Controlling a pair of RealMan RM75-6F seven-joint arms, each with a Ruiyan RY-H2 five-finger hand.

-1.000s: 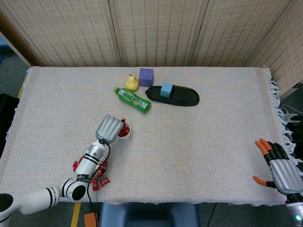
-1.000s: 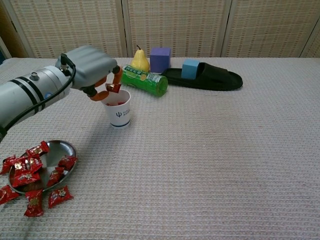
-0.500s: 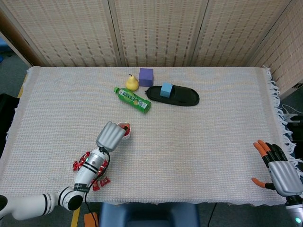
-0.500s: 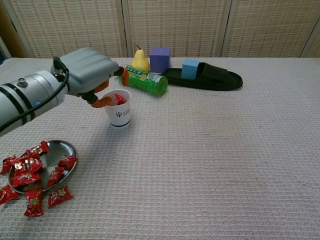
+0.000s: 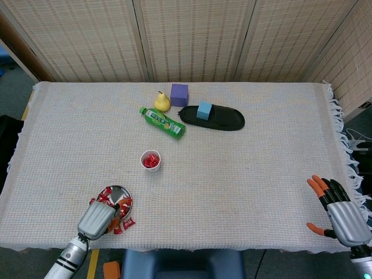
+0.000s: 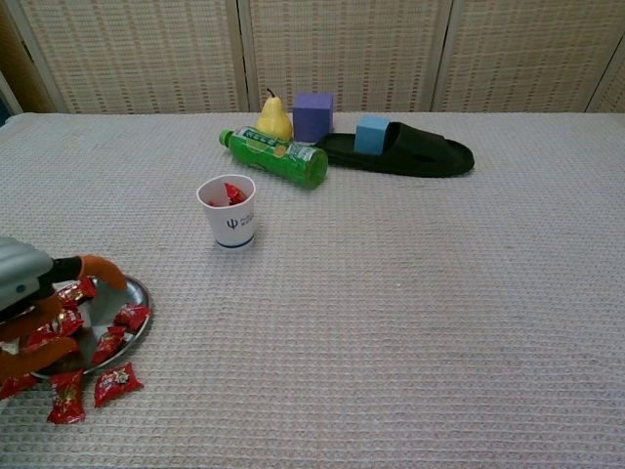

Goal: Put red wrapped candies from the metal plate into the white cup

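My left hand [image 5: 100, 217] hovers over the plate [image 6: 137, 293] of candies [image 6: 118, 382], fingers apart, holding nothing; the cup [image 6: 229, 211] with candies stands well apart; right hand [image 5: 341, 210] spread at the worktop [image 5: 261, 168] edge

White cup [image 6: 228, 211]: small dark logo mark on side, beside it tiny print, too small to read. Green bottle [image 6: 274, 156]: white label with lettering, illegible. No other text readable.

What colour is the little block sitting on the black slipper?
Light blue; the block shows best in the chest view.
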